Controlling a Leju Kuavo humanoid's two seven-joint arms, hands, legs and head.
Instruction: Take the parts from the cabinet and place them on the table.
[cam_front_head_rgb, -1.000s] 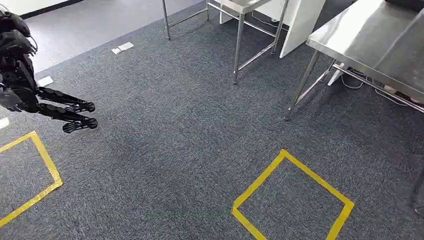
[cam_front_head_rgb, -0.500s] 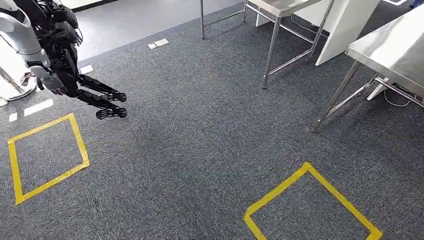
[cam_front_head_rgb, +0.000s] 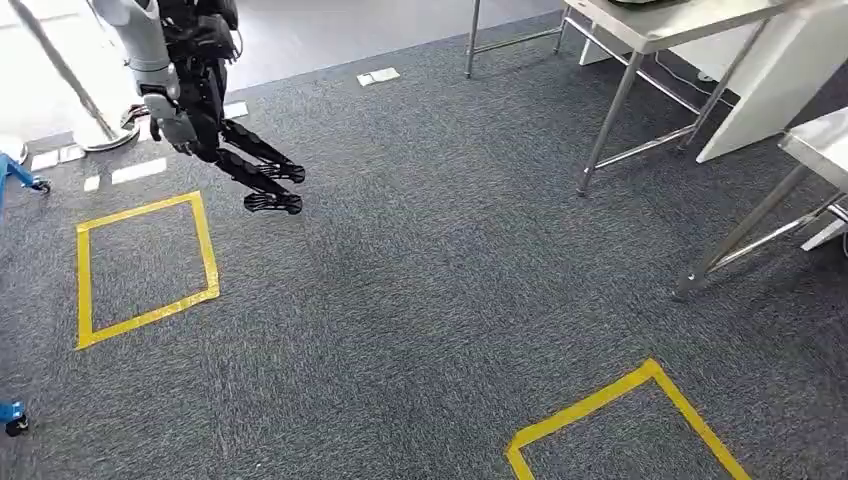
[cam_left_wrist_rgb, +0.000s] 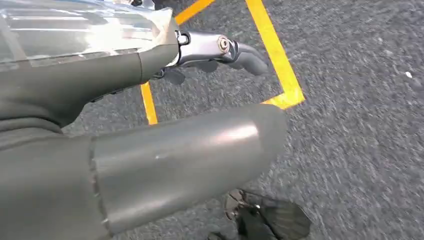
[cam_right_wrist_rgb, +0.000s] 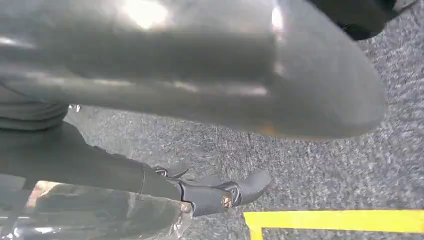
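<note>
A clear bag (cam_left_wrist_rgb: 75, 30) is held by the left hand (cam_left_wrist_rgb: 115, 85), pressed along its dark fingers (cam_left_wrist_rgb: 235, 50), with the thick thumb (cam_left_wrist_rgb: 175, 155) lying beside it. A second clear bag (cam_right_wrist_rgb: 90, 215) is held the same way by the right hand (cam_right_wrist_rgb: 175, 90). Grey carpet (cam_front_head_rgb: 420, 300) is seen below both hands, marked with yellow tape squares (cam_front_head_rgb: 205, 240). Ahead to the right, a steel table (cam_front_head_rgb: 680, 20) is seen, and the corner of another table (cam_front_head_rgb: 815, 140) beside it. At upper left another robot (cam_front_head_rgb: 190, 90) is seen standing near one tape square.
</note>
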